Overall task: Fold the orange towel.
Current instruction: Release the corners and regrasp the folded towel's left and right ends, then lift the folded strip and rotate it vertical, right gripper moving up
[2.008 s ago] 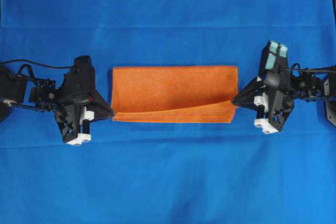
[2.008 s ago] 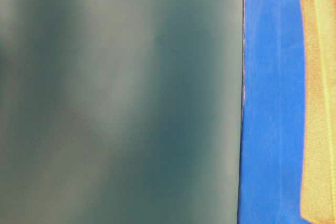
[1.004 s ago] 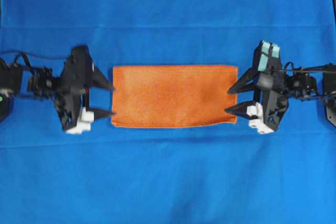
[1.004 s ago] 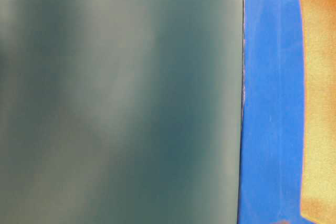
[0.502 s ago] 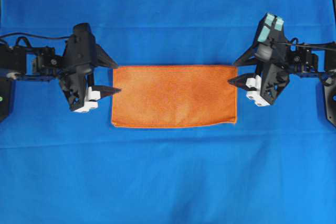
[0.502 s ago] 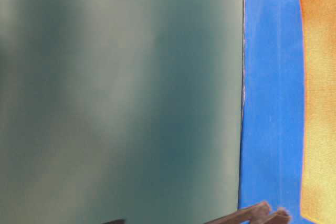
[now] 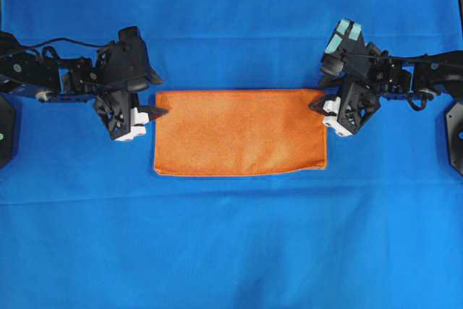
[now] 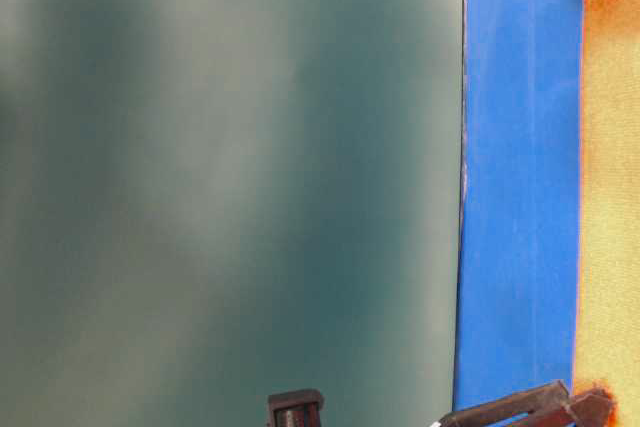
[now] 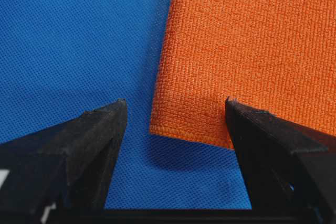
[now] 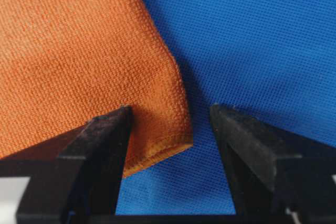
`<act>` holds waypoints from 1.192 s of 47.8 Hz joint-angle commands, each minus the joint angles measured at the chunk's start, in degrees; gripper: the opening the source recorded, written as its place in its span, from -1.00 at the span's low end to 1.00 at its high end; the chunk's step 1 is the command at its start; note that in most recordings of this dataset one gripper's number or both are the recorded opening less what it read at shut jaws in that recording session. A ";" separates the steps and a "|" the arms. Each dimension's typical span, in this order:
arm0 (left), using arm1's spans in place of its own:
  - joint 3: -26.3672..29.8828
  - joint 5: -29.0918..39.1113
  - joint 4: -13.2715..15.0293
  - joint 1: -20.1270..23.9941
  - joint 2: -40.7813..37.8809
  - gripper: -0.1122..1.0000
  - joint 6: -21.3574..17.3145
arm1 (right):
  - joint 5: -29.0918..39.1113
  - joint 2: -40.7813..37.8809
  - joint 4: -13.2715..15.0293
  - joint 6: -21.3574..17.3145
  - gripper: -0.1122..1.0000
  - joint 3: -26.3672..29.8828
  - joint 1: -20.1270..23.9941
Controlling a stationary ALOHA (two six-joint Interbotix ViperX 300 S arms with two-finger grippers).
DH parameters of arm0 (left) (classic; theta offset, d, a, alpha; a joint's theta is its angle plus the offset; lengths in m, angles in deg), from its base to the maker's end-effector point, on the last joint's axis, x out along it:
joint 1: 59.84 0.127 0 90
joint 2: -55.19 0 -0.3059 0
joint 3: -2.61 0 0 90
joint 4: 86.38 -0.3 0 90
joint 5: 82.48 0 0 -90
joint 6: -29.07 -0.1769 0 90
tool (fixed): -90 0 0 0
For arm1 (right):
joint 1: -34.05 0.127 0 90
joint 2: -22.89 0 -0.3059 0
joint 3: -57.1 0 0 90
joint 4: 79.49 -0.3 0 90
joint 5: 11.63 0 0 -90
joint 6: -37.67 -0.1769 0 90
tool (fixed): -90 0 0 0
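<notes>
Orange towel [image 7: 239, 132] lies folded flat on blue cloth [image 7: 231, 244]; left gripper [image 7: 158, 95] and right gripper [image 7: 316, 93] gape wide at its far corners, gripping nothing.

The orange towel [image 9: 247, 51] is a matt cloth with a fine nubby weave and a stitched hem. The blue table cover [image 9: 68, 40] looks like thin matt fabric with a tiny dotted texture. The left gripper's fingers [image 9: 79, 150] are matt black plastic.
</notes>
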 commanded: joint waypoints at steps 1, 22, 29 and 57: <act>1.23 -0.53 0.00 0.62 0.35 0.43 -0.09 | -0.88 0.53 0.18 0.09 0.32 0.79 -0.09; 3.69 4.48 0.00 -0.18 -2.11 -0.60 -0.18 | -1.76 0.53 0.26 0.26 -0.77 0.88 1.05; 3.96 4.92 0.09 0.26 -1.76 -0.78 -0.18 | -1.76 0.53 0.26 0.18 -0.77 0.88 1.23; 10.20 22.41 0.09 2.29 10.99 -0.78 1.58 | 6.77 18.02 0.26 0.26 -0.77 1.67 1.32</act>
